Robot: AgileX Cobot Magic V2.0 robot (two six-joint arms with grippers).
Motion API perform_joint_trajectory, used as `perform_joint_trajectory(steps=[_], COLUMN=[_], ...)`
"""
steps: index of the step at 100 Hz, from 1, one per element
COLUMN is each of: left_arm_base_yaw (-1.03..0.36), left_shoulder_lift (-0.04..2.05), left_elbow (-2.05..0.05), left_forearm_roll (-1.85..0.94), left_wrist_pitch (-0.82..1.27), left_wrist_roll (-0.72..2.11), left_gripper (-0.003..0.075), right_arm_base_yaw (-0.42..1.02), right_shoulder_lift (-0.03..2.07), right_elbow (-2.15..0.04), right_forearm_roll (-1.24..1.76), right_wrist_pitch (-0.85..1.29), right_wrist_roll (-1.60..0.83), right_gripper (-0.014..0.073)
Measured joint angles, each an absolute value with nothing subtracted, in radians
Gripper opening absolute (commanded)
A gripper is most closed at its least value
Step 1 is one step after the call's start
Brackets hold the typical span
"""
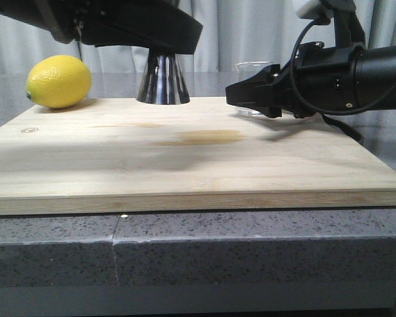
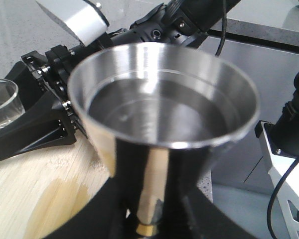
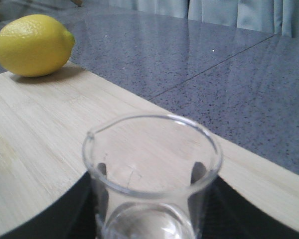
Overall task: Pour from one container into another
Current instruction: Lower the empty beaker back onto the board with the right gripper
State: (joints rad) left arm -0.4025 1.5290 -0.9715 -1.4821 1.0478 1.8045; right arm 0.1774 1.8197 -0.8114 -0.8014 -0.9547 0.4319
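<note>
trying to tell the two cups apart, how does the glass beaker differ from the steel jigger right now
The beaker is clear glass with a pour spout; the jigger is shiny opaque steel with a narrow brass-coloured waist. The beaker looks empty, while the jigger's upper cup holds clear liquid. The beaker sits between the right gripper's fingers, the jigger in the left gripper, whose fingers are around its waist. Both are upright, but only the beaker is on the wooden board; the jigger is held above it.

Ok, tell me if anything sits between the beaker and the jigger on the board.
Nothing visible does. The beaker sits in the right gripper at the far right of the cutting board; the jigger is held above the board, left of it, by the left gripper. Bare board lies between them. The lemon is off to the far left.
</note>
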Motion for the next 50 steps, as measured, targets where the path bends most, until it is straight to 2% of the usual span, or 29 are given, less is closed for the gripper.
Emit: perform_joint_trajectory(steps=[30, 50], left_arm_base_yaw=[-0.403, -0.403], left_shoulder_lift=[1.529, 1.529], left_elbow=[-0.972, -0.972], left_forearm_roll=[-1.482, -1.482], left_wrist_pitch=[1.048, 1.048], left_wrist_roll=[1.804, 1.804], left_gripper=[-0.002, -0.002], right_arm_base_yaw=[0.177, 0.177], right_shoulder_lift=[1.825, 1.825], right_elbow=[-0.811, -0.811], right_forearm_roll=[-0.801, -0.788], right_wrist_pitch=[-0.955, -0.966], right_wrist_roll=[0.43, 0.43], right_gripper=[0.0477, 0.0552])
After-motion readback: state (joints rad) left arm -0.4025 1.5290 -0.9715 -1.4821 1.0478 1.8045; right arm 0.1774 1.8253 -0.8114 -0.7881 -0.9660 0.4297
